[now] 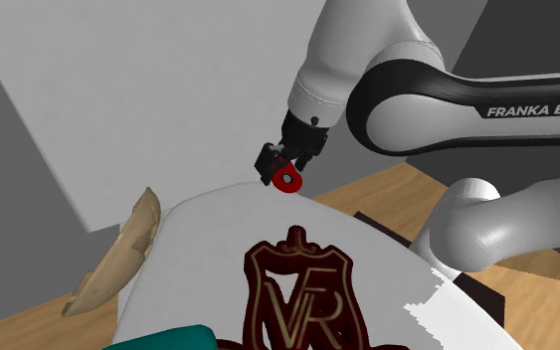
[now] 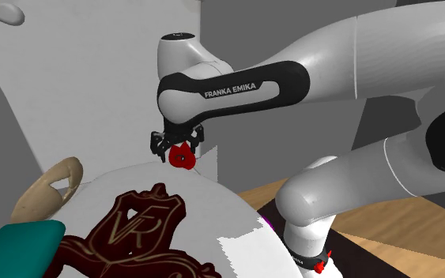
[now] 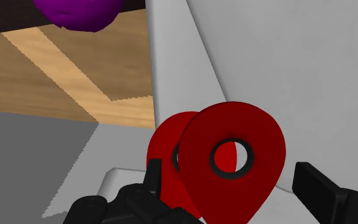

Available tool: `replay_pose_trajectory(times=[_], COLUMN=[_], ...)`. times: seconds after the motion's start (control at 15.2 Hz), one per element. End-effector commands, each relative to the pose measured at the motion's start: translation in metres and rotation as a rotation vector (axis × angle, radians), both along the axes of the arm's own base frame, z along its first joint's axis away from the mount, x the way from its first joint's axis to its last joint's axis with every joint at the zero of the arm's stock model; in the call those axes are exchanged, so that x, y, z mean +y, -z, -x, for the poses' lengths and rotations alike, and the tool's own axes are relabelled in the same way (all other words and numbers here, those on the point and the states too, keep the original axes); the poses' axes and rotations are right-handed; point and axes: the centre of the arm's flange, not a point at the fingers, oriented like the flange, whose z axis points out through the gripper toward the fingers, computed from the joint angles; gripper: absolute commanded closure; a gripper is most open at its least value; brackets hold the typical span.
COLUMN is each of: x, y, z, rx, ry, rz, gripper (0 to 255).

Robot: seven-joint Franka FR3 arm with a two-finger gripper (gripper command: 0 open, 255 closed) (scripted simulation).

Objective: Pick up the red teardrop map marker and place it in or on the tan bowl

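The red teardrop map marker (image 1: pixel 288 178) (image 2: pixel 182 158) hangs in the air above the far edge of the white round table (image 1: pixel 208 249), with my gripper (image 1: pixel 285 171) (image 2: pixel 179 150) open around it. In the wrist view the marker (image 3: pixel 234 127) stands between the black fingers (image 3: pixel 155 184), its dark-rimmed hole facing the camera. The tan bowl (image 1: pixel 118 254) (image 2: pixel 47 189) leans on its side at the table's edge, toward the shoulder view's left and well below the gripper.
A dark brown crest with gold "VR" letters (image 1: pixel 297 293) (image 2: pixel 133 225) lies on the table in front of the gripper. A teal object (image 1: pixel 163 338) (image 2: pixel 15 241) sits at the near edge. A purple thing (image 3: pixel 79 13) rests over the wooden floor (image 3: pixel 56 70). Grey walls stand behind.
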Motion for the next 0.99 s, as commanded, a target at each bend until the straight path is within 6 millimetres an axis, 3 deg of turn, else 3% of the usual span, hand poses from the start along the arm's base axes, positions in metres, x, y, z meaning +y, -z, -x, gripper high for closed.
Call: replay_pose_trajectory(times=[0.0,0.07,0.13,0.73,0.92], x=[0.0,0.0,0.0,0.0,0.0], y=[0.0,0.0,0.0,0.0,-0.016], z=[0.0,0.0,0.0,0.0,0.0], rx=[0.0,0.0,0.0,0.0,0.0], ry=[0.0,0.0,0.0,0.0,0.0], rz=[0.0,0.0,0.0,0.0,0.0], gripper=[0,0,255,255,255])
